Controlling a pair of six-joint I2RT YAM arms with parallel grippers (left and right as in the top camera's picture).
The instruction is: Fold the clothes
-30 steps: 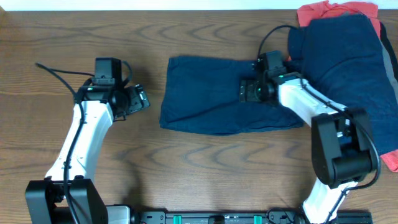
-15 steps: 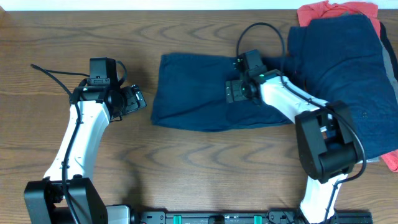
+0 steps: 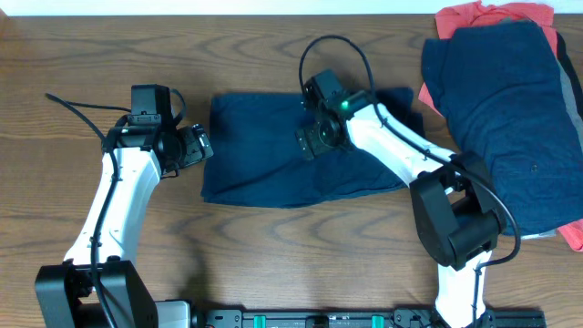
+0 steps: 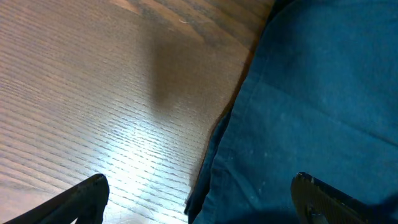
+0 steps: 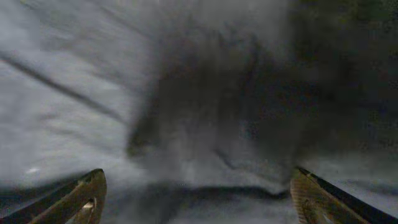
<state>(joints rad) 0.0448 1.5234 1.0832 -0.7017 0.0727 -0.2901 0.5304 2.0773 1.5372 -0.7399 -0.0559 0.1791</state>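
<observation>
Navy garment (image 3: 264,159): lies flat at mid-worktop between the two arms, roughly rectangular, with an uneven near edge.
Remaining clothes: navy pile (image 3: 501,100) over a coral-red garment (image 3: 487,14) at the far right, apart from the flat piece.
Right fingers (image 5: 314,196): spread wide and pressed onto the garment's middle, with fabric beneath and nothing clamped.
Left fingers (image 4: 87,194): released and empty, just beside the garment's left edge over the bare worktop (image 4: 93,81).
Risk 1: spread fingers hold by friction only, so the cloth may slip or bunch and the fold would come out crooked.
Risk 2: left fingers closing short of the edge would pinch nothing, or catch only one layer.
</observation>
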